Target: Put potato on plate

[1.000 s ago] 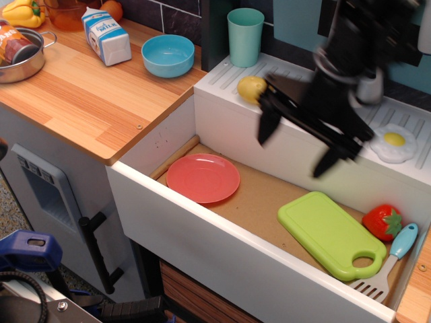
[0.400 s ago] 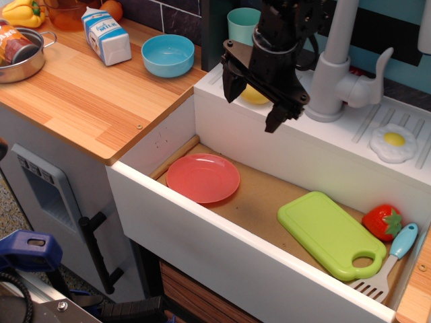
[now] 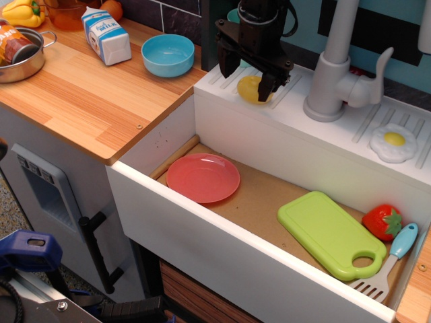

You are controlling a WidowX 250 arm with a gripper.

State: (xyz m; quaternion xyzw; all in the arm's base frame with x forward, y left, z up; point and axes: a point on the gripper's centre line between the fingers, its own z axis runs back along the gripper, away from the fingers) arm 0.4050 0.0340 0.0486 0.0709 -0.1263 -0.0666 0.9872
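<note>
Single view, observation.image. Landmark: the faucet point(image 3: 331, 74).

Change: a second ago the tool point(image 3: 246, 73) was right in front of the faucet, blurred, mid-swing. It has since cleared the faucet and now hangs over the potato point(image 3: 250, 89), on the faucet's milk-carton side. Jaws are spread wide, one finger on each side of the potato, nothing gripped. Can't tell if the tips touch the ledge yet. The potato hasn't moved; it sits on the white ribbed surface point(image 3: 296, 91), just in front of the teal cup, which is mostly hidden behind the arm.

My read: approach is basically done, the grasp is next. Close, lift, then carry down and towards the camera into the sink basin.

The plate point(image 3: 203, 177) lies flat on the basin floor, below the potato and nearer the camera than the faucet, empty, well apart from the tool.

Around:
- green cutting board point(image 3: 332, 234), in the basin below the faucet, nearer the front wall
- strawberry point(image 3: 382, 222) and spatula point(image 3: 387, 266), far end of the basin
- fried egg point(image 3: 394, 142), on the ledge past the faucet
- blue bowl point(image 3: 168, 55) and milk carton point(image 3: 106, 36), on the wooden counter beyond the potato

In the way: the basin's back wall drops between ledge and plate, so the potato needs height before it moves across. The plate's surroundings look free.
</note>
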